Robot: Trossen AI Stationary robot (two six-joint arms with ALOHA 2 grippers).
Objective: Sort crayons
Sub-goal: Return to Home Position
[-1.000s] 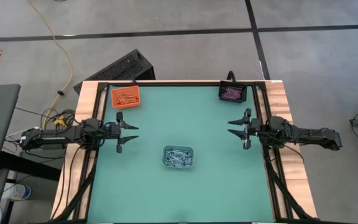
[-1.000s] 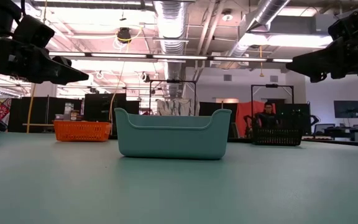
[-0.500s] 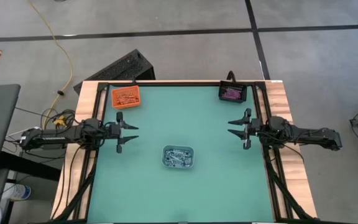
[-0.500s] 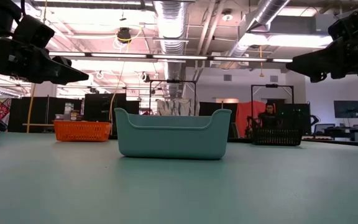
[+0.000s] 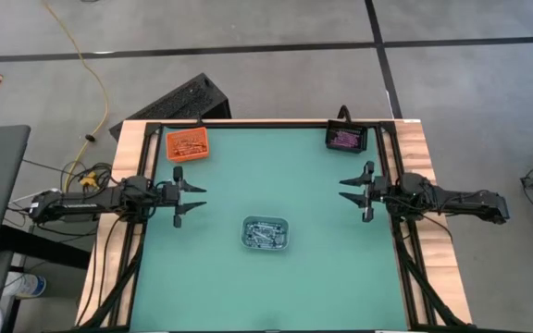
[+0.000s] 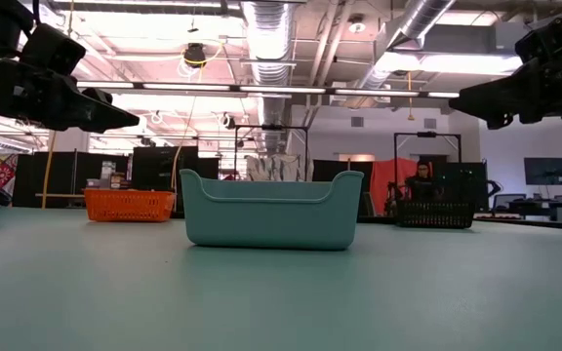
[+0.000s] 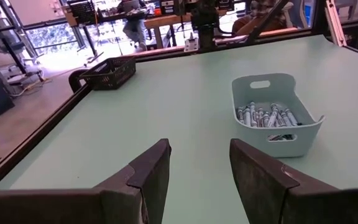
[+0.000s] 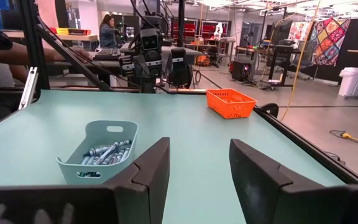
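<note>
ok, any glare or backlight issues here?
Low view: ceiling lights blow out; left end effector and right end effector are dark silhouettes. High view: even light on the green table, no hard shadows. Left wrist view: glare on the floor past the table. Right wrist view: even; grey crayons in the pale blue plastic tray readable.

Open-plan robotics lab: exposed ceiling ducts, strip lights, metal-framed workstations, concrete floor around the green table.
</note>
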